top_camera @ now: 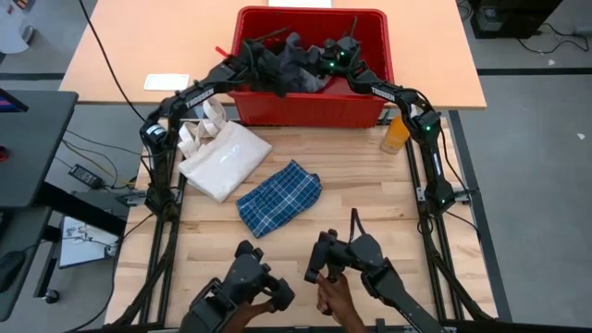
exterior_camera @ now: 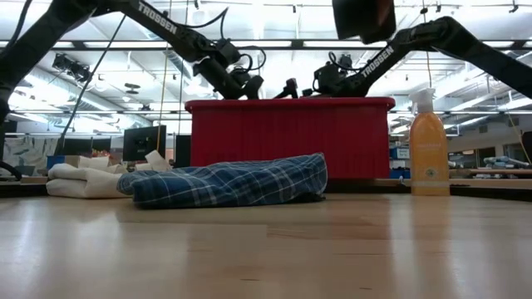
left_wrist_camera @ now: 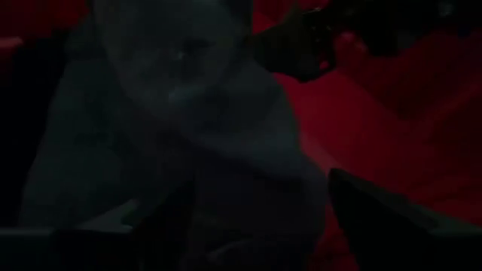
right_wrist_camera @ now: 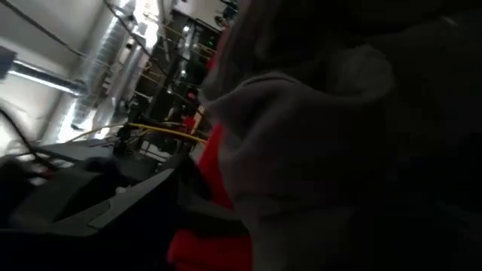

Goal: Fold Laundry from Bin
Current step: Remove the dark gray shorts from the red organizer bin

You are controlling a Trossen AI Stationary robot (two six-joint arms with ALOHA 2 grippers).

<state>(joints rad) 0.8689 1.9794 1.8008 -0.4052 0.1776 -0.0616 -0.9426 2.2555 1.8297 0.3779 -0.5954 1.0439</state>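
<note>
While both dark arms reach over the thick rim of the large red plastic crate (top_camera: 310, 106) at the far side of the pale wooden table (top_camera: 370, 208), the heap of soft dark charcoal and light grey garments (top_camera: 296, 69) inside it lies right under them. The left pincer (top_camera: 262, 63) sits over the left of that heap; its wrist view shows a dark finger (left_wrist_camera: 392, 218) standing off to one side of a rumpled grey cloth (left_wrist_camera: 188, 135), so the jaws look spread and nothing is visibly clamped. The right pincer (top_camera: 326, 57) hovers at the heap's right side; its own view is filled with a thick fold of light grey fleece-like fabric (right_wrist_camera: 301, 158), and its jaws stand released, grasping nothing that I can make out.

My reading is that both arms are placed there to pull the next piece out of the crate, one at each side so a limp garment can be lifted and spread rather than dragged in a lump.

On the table's middle, well apart from the crate, lies a blue-and-white plaid shirt (top_camera: 279, 197), folded into a soft flat packet, likely set there as finished work. Just beside it on the left rests a cream-white cloth tote bag with handles (top_camera: 222, 159), slack and creased. An orange spray bottle (exterior_camera: 430, 149) of smooth hard plastic stands upright near the crate's right corner. At the table's near edge a person's hands (top_camera: 335, 294) grip dark control handles.
</note>
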